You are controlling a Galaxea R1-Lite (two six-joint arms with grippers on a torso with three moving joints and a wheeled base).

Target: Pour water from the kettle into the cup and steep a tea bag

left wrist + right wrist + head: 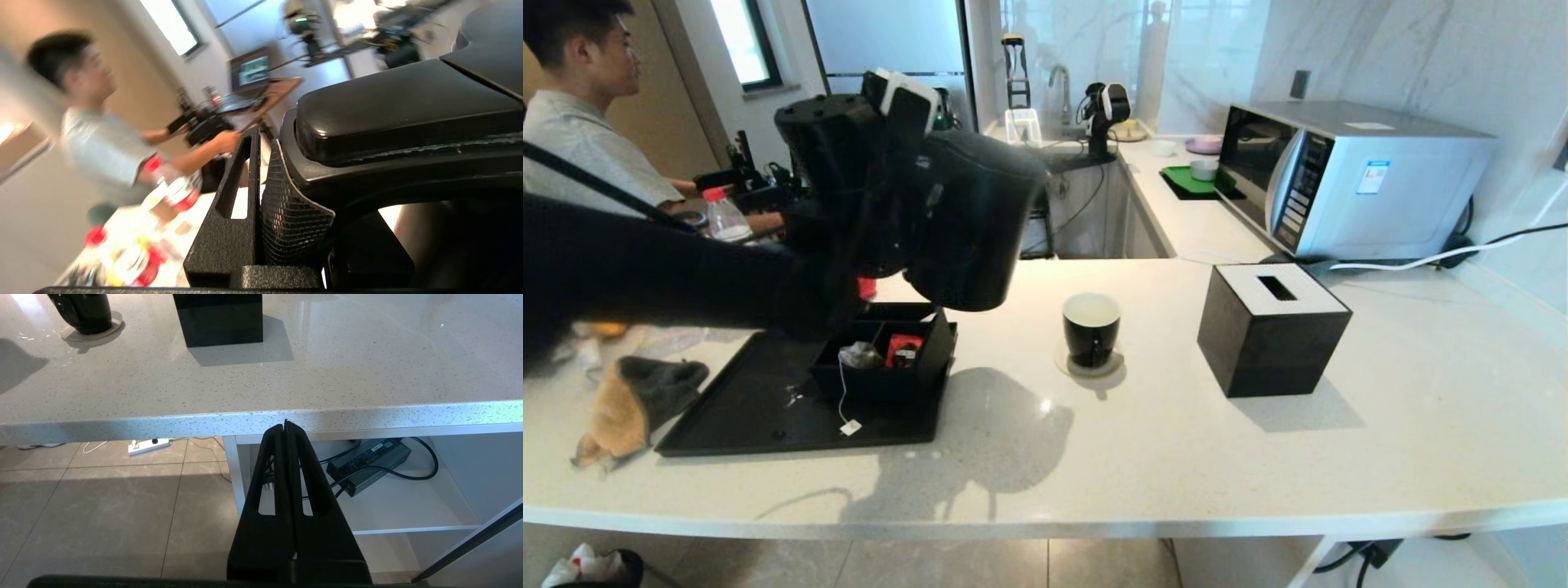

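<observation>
Your left arm hides far left of counter and part of black tray. Left gripper clamped on handle of kettle, kettle lifted in air and tipped, above black box on tray. Tea bag lies in that box, below kettle, string hanging over near side. Cup stands right of kettle, apart, on coaster. Tissue box right of cup. Right gripper pressed shut, holding nothing, low before counter edge.
</observation>
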